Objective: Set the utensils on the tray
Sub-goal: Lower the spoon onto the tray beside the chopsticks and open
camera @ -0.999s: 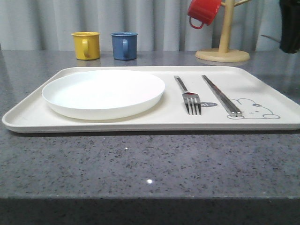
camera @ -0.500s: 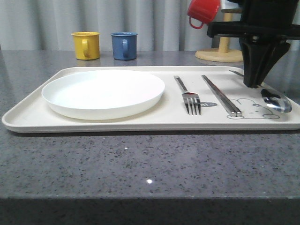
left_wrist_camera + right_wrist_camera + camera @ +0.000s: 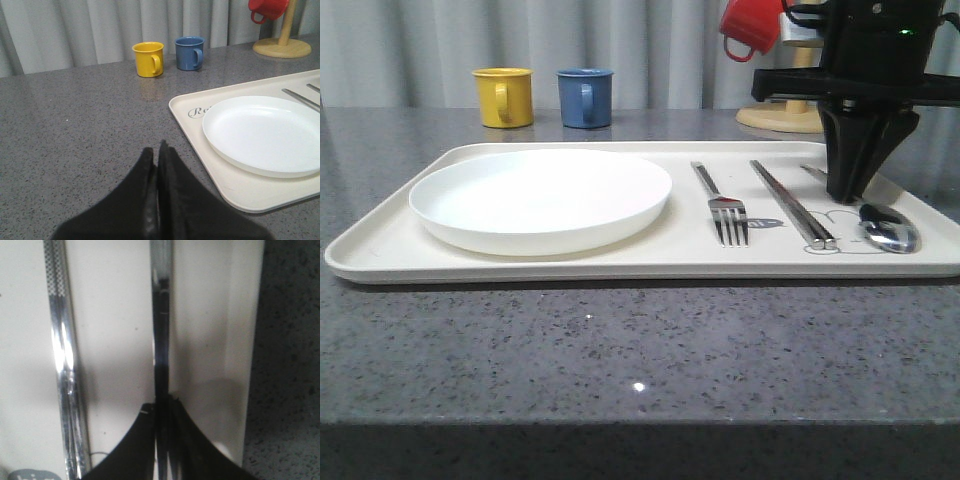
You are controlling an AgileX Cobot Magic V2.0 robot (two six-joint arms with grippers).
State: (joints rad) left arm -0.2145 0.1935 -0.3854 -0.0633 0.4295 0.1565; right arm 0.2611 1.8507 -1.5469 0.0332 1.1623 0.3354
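Tray (image 3: 570, 265): flat on the grey tabletop (image 3: 620, 350).
Plate (image 3: 540, 198): on the tray's left half.
Right end effector (image 3: 855, 195): pinched on the spoon (image 3: 888, 226) handle at the tray's right end.
Left end effector (image 3: 157, 155): fingers together, empty, above the tabletop.
Chopsticks (image 3: 792, 203): between fork (image 3: 722, 205) and spoon.

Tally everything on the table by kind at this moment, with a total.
Trays: 1, the tray
Plates: 1, the plate
Forks: 1, the fork
Chopstick pairs: 1, the chopsticks
Spoons: 1, the spoon, its handle between the right gripper fingers
Mugs: 3, yellow mug, blue mug, red mug hanging on the stand
Mug stands: 1, the stand
Total: 9
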